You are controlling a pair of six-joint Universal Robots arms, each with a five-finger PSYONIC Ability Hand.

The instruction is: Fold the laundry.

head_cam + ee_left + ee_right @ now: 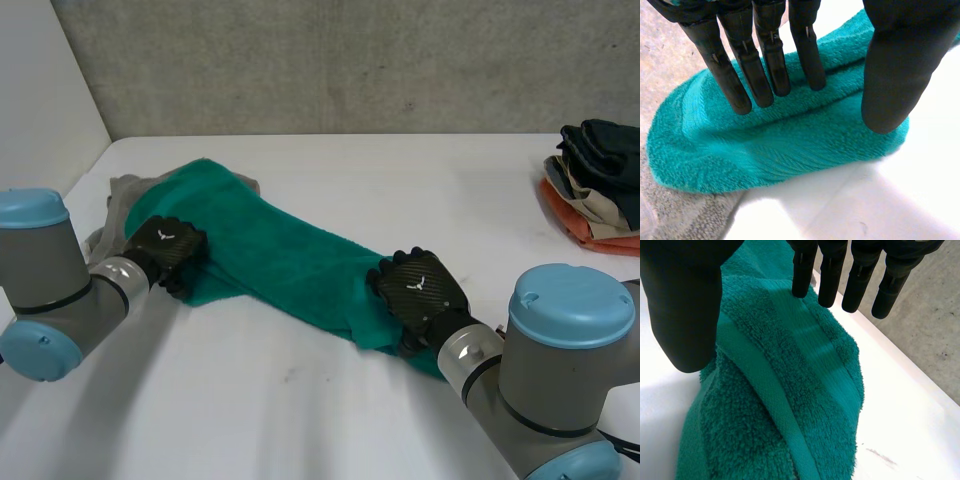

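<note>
**Both hands setting up on the teal towel, one at each end**

The teal towel (290, 255) is lying as a long diagonal strip on the white table (300, 410), bunched lengthwise and not yet folded flat. L hand (168, 248) is sitting on its far-left end, R hand (420, 288) on its near-right end. My read: they're spacing out so each takes an end, prob. to stretch or lift the strip before a fold.

L wrist cam is giving the finger detail. L fingers (737, 80) are reaching forward at a low slant w/ tips touching the pile on the rounded end, and L thumb (895, 75) is standing apart over the towel's edge. So that hand is spread, nothing pinched yet, w/ a hump of towel sitting between fingers and thumb. This cam is also catching a grey cloth (670, 215) poking out from under the towel end. That's a risk of grabbing both layers.

R wrist cam: R fingers (832, 277) are hanging straight above the towel w/ R thumb (685, 305) well off to the side. Hand is wide, holding nothing. A flat woven band (765, 385) is running along the towel under the palm, so this is likely the hem end.

Head cam is giving the big picture the wrist cams are too close for: the whole lie of the towel. It's also showing a stack of folded clothes (598, 190) at the far-right table edge, well apart. That's likely where finished items are going.
</note>
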